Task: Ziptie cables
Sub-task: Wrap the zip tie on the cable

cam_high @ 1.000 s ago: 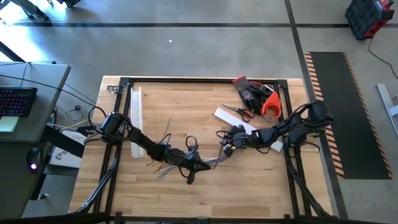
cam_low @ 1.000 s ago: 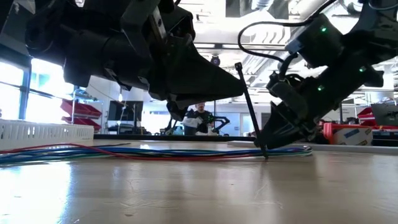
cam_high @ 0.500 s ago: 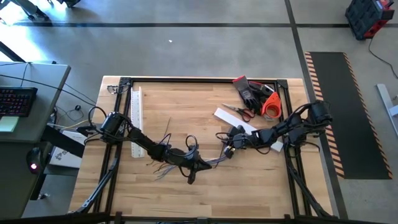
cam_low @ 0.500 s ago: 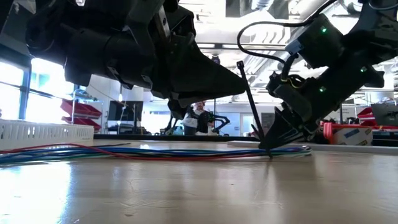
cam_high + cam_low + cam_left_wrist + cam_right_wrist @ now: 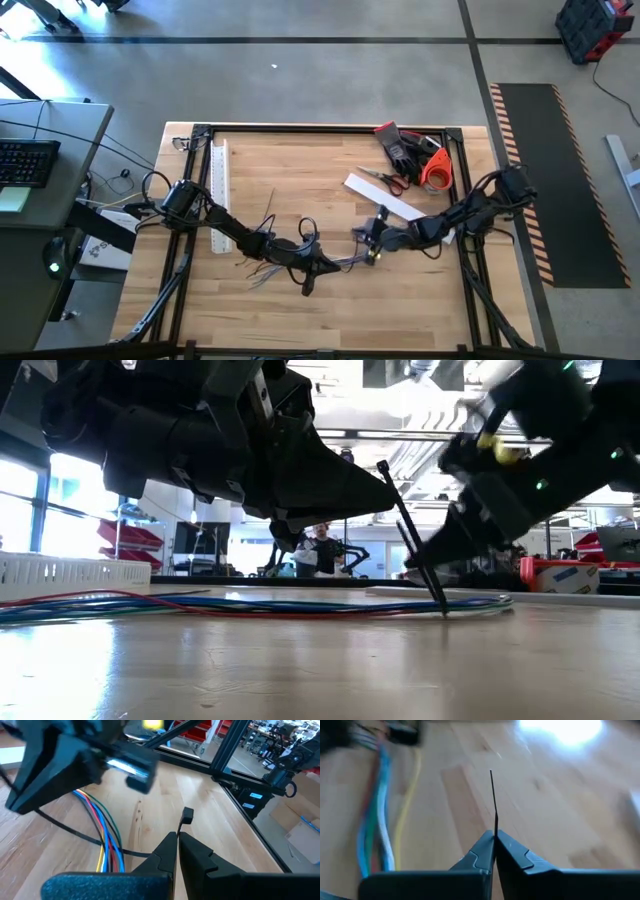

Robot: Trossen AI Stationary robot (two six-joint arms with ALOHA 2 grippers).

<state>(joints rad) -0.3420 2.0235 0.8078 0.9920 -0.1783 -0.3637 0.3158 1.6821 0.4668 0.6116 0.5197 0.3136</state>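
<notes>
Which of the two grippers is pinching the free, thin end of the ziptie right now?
The right gripper: the ziptie sticks straight out from its closed fingertips. The left gripper is closed by the head end.

Off-task clutter on the wooden tabletop (image 5: 300, 310): a white slotted duct (image 5: 219, 193) lies lengthwise along the 9 o'clock edge. Up around 1 o'clock there's a dark pair of gloves (image 5: 402, 148), scissors (image 5: 385, 179) right beside them, and an orange tape roll (image 5: 437, 171) by the frame rail. A flat white strip (image 5: 385, 198) sits just below the scissors. Off the tabletop at 9 o'clock, a keyboard (image 5: 24, 162) sits on a grey desk.
</notes>
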